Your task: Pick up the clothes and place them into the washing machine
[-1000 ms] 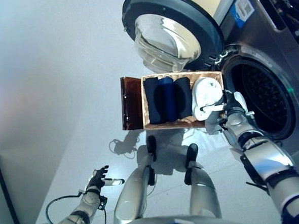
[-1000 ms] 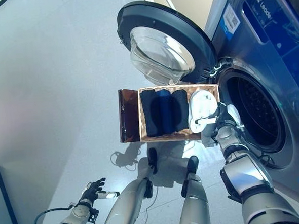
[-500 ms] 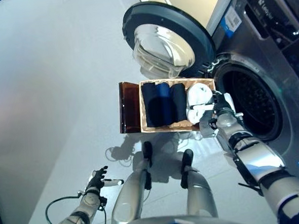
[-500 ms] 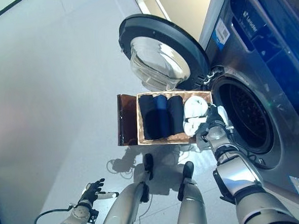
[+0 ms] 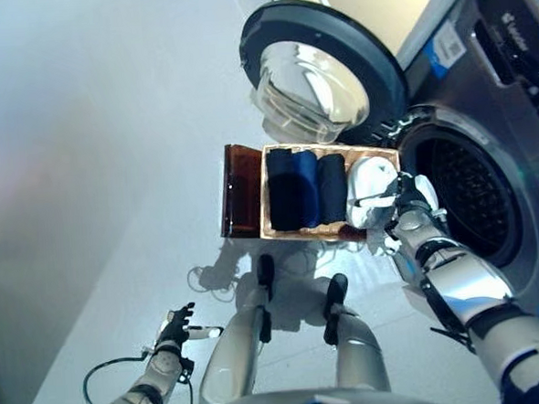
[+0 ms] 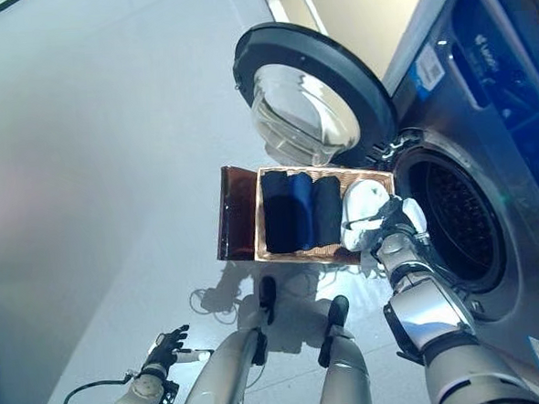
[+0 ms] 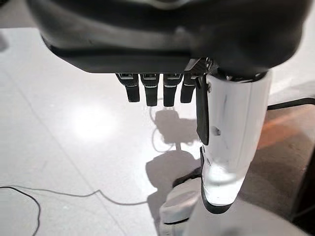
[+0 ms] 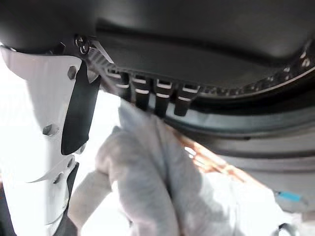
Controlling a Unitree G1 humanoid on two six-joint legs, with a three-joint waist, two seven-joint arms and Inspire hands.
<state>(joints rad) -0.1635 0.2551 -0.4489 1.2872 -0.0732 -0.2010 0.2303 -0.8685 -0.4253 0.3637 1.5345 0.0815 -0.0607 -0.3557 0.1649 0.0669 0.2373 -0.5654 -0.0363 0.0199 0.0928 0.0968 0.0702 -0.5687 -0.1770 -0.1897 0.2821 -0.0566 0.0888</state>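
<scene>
Washing machine (image 6: 486, 152) cut off at right edge — drum (image 6: 458, 222) interior dark.

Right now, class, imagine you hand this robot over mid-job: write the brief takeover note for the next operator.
Right hand: at the basket's washer-side end, fingers open at the white garment, which is bunched up but not clear of the basket.
Left hand: open, empty, idle low over the floor.
Dark folded clothes: lying side by side in the basket.
Washing machine: door swung open; no laundry visible in the drum.
Done: white garment reached.
Left: load it, then the dark clothes.
</scene>
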